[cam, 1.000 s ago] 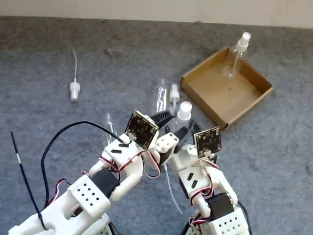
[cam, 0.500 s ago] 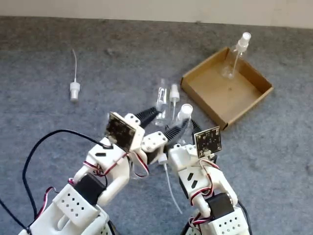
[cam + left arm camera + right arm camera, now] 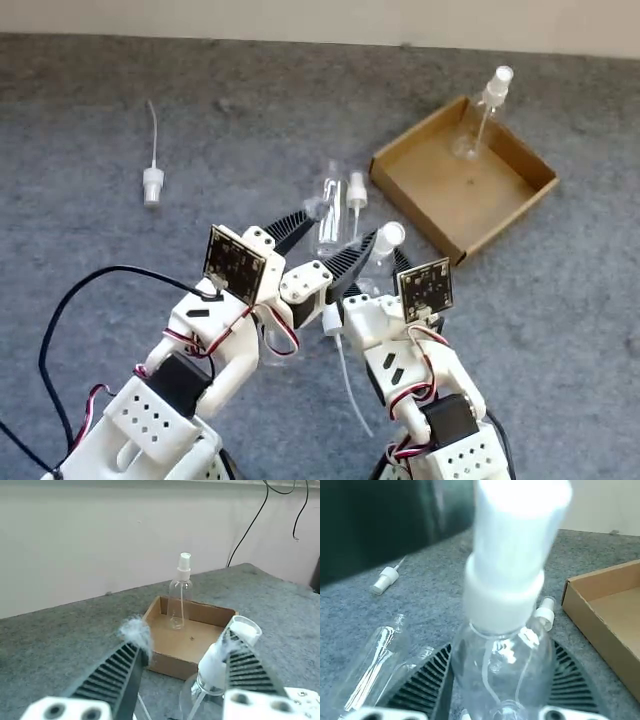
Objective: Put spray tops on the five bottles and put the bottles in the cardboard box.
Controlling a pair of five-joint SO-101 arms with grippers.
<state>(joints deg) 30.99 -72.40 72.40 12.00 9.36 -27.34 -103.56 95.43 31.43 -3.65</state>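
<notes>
A clear bottle (image 3: 372, 262) with a white spray top (image 3: 387, 236) leans in my right gripper (image 3: 368, 278), which is shut on its body; the right wrist view shows this bottle (image 3: 502, 665) squeezed between the ribbed fingers. My left gripper (image 3: 322, 243) stands open just beside it, one finger close to the spray top (image 3: 235, 632). The cardboard box (image 3: 440, 185) lies at the far right, and one capped bottle (image 3: 478, 125) stands upright in it. An uncapped bottle (image 3: 328, 200) and a loose spray top (image 3: 357, 190) lie on the carpet beyond the grippers.
A loose spray top (image 3: 152, 183) with its tube lies at the far left. Another spray top (image 3: 332, 322) with a long tube lies between the two arms. Grey carpet covers the table; a black cable (image 3: 60, 330) loops beside the left arm.
My left gripper has let go of the spray top, opened, and drawn back to the left. The bottle in my right gripper now leans to the right.
</notes>
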